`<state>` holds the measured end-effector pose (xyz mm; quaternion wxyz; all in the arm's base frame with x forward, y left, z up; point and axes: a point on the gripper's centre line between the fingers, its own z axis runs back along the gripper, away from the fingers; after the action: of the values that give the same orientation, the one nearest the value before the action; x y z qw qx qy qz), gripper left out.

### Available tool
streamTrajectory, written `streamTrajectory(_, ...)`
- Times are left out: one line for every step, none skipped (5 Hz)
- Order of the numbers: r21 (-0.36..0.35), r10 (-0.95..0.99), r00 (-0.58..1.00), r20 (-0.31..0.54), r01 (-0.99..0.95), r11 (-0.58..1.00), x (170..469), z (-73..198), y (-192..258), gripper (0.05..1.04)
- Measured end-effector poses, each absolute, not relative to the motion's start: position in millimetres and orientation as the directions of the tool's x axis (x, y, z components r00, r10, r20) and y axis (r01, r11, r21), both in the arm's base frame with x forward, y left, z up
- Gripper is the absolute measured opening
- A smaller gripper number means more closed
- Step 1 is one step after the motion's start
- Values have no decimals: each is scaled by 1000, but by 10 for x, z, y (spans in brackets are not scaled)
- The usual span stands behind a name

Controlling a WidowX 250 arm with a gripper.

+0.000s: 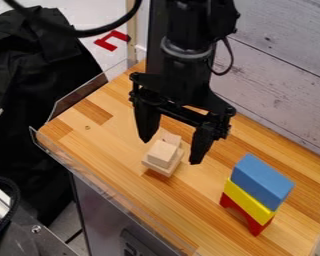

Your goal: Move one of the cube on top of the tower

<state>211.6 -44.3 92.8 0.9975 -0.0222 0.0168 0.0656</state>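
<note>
My gripper (171, 150) hangs over the middle of the wooden table, its two fingers spread wide and nothing held between them. Just below and between the fingertips sit several pale wooden blocks (163, 153) close together, with one cube raised on top of a lower piece and another block behind it. To the right stands a tower, apart from the gripper: a blue block (262, 181) on top, a yellow block (250, 201) in the middle and a red arch-shaped block (257, 227) at the bottom.
A clear plastic guard (79, 95) runs along the table's left and front edges. Behind the table (209, 215) rises a whitewashed plank wall (283, 65). Black fabric (39, 85) lies off to the left, and a black cable arches across the upper left.
</note>
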Motion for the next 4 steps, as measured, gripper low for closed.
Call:
streamTrajectory(-35, 132, 990, -58, -134, 990, 2084, 878, -437, 1000)
streamTrajectory(-23, 105, 990, -96, -107, 994, 2110, 737, -416, 1000)
streamTrajectory(-21, 93, 991, -97, -95, 995, 2190, 622, -343, 1000)
streamTrajectory(-33, 84, 994, -75, -86, 996, 2251, 576, -273, 1000)
